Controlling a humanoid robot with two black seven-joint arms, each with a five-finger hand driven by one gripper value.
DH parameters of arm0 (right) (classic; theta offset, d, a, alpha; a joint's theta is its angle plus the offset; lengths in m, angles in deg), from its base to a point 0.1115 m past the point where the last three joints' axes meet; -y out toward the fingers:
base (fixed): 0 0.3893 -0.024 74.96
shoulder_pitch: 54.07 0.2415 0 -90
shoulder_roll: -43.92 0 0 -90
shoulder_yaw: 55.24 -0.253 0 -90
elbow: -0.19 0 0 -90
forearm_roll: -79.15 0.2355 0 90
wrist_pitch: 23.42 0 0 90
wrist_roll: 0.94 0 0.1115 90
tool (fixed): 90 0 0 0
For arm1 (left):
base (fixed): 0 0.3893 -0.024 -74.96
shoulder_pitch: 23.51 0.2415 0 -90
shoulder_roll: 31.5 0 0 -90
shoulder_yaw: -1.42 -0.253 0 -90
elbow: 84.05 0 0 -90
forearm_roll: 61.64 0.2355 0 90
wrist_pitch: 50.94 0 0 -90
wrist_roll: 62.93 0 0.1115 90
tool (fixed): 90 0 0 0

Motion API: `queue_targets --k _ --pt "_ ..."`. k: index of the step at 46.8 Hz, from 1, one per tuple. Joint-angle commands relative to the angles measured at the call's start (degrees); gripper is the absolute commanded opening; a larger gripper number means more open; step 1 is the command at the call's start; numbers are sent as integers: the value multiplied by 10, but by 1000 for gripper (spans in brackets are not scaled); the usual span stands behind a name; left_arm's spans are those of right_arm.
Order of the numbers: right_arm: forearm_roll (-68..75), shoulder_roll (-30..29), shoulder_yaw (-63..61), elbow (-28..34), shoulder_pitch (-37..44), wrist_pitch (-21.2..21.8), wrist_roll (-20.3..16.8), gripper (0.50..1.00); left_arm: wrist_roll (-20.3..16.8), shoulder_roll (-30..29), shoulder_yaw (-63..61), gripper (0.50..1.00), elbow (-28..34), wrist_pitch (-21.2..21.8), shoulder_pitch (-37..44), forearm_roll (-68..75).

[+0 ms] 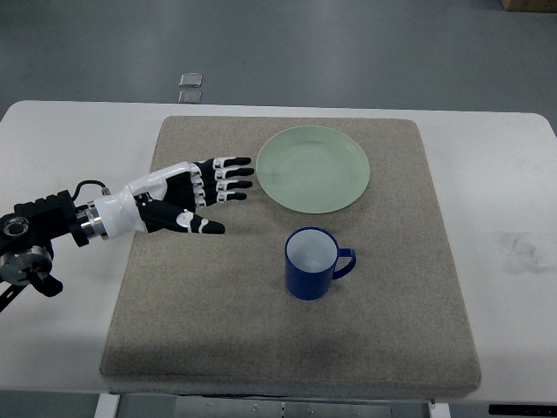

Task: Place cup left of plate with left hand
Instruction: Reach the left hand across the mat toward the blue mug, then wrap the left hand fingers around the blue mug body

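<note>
**Q:** Starting at the left edge, what do you have in view?

**A:** Your left arm enters low on the left, over the white surface (61, 139). A black motor housing sits at the edge, then a white wrist cuff, then the left hand (193, 196). The hand reaches rightward above the left part of a grey-beige felt mat (261, 340) that covers most of the surface.

**Q:** How does the hand stand?

**A:** Wide and empty. The four fingers (228, 178) lie stretched out and slightly fanned, pointing toward the plate; the thumb (202, 225) is splayed lower, pointing toward the cup. Nothing lies between them. Whether the hand touches the mat or hovers above it, you cannot tell from this steep view.

**Q:** Moving right, where are the task's things?

**A:** The light green plate (314, 168) lies flat on the upper middle of the mat, just beyond the fingertips, with a narrow strip of mat between. The blue mug (311, 263) stands upright below the plate, slightly right of its left rim, with a pale interior showing. Its handle points right, away from your hand. Mug and plate are near each other but apart. The mug is well clear of the thumb tip.

**Q:** Anything else?

**A:** Two small square grey items (191, 87) lie on the floor beyond the far edge of the surface. A faint smudge (522, 248) marks the bare surface right of the mat.
</note>
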Motion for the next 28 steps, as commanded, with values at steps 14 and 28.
queue_targets --k 14,28 --pt "0 0 0 0 0 0 0 932 0 75 -10 996 6 19 24 79" --pt "-1 0 0 0 0 0 0 932 -1 96 -32 996 29 56 7 80"
